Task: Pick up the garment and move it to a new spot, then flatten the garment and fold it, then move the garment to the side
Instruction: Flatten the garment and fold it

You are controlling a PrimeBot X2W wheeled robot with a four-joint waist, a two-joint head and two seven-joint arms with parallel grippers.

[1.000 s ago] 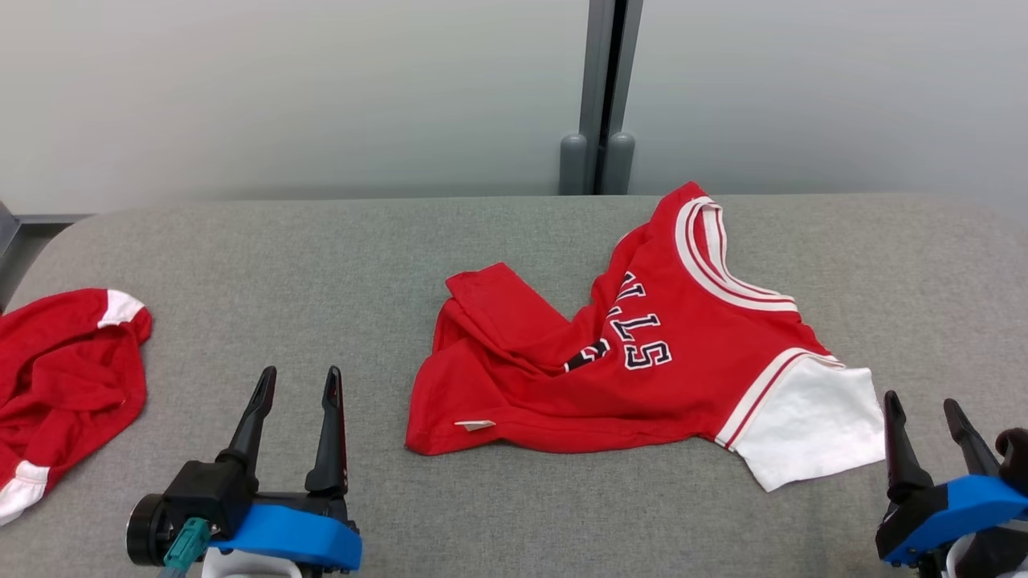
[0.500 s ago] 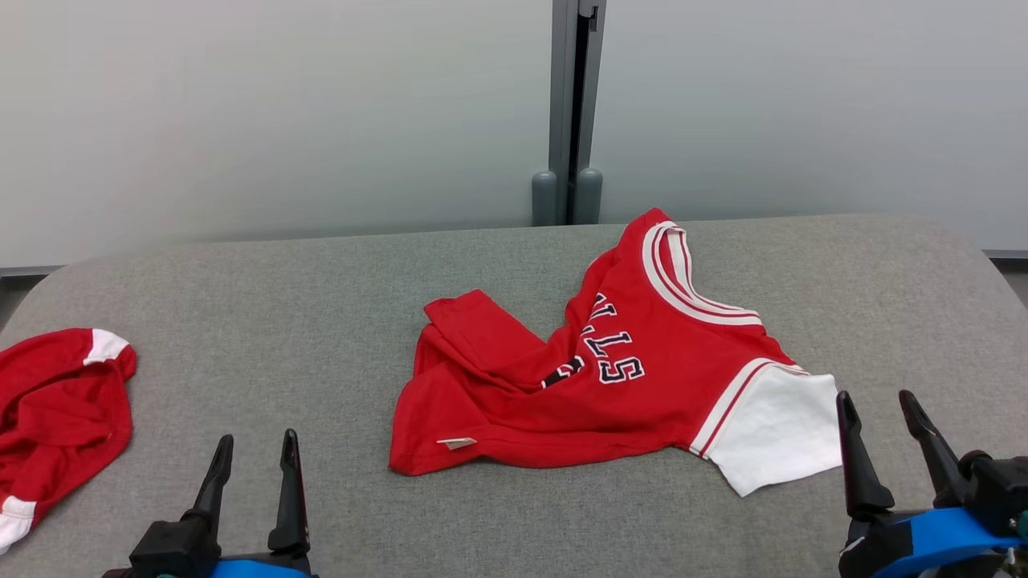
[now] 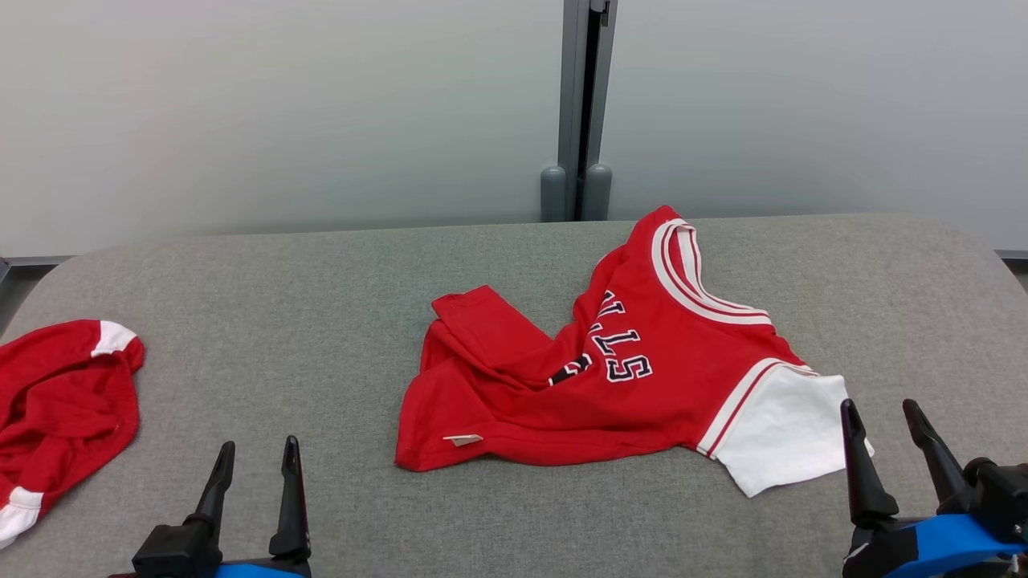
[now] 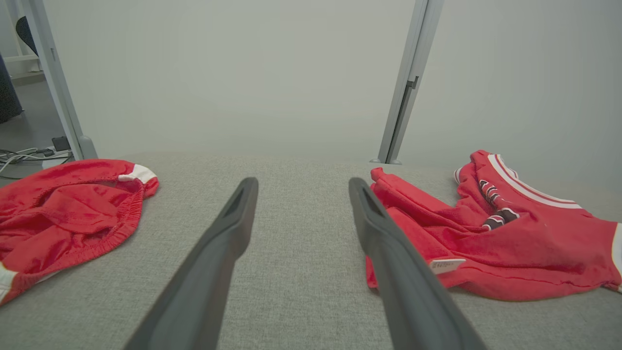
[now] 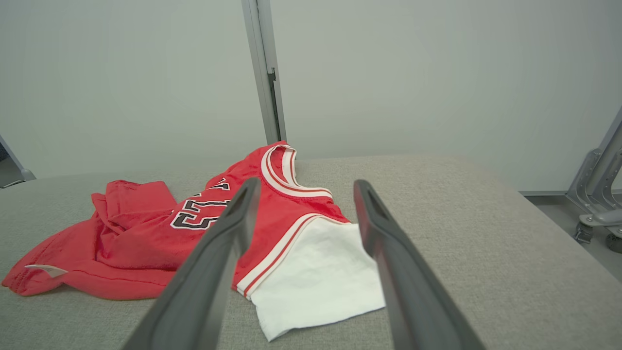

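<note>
Both grippers are standing with their jaws spread wide and nothing between the fingers: the left gripper (image 3: 259, 444) is rising from the lower left of the head view, and the right gripper (image 3: 878, 405) is rising from the lower right. Neither is touching any cloth. A red jersey (image 3: 642, 377) is lying crumpled on the grey padded table (image 3: 281, 305), in the middle of the frame and reaching toward the right, with its striped collar (image 3: 691, 281) pointing to the upper right and dark lettering (image 3: 622, 353) showing across its chest. Its white sleeve (image 3: 787, 433) is spreading out at the lower right, just beside the right gripper's inner finger. A small white label (image 3: 463, 440) is sticking out at the hem, at the jersey's lower left corner. In the left wrist view, the left gripper (image 4: 302, 181) is pointing at bare table, with the jersey (image 4: 510, 243) lying at the right of the frame. In the right wrist view, the right gripper (image 5: 306, 181) is framing the sleeve (image 5: 316, 277) between its fingers. A second red garment (image 3: 56, 401) is bunching at the left edge of the head view, well apart from the jersey. A grey post (image 3: 580, 120) is standing against the pale wall behind the table.
</note>
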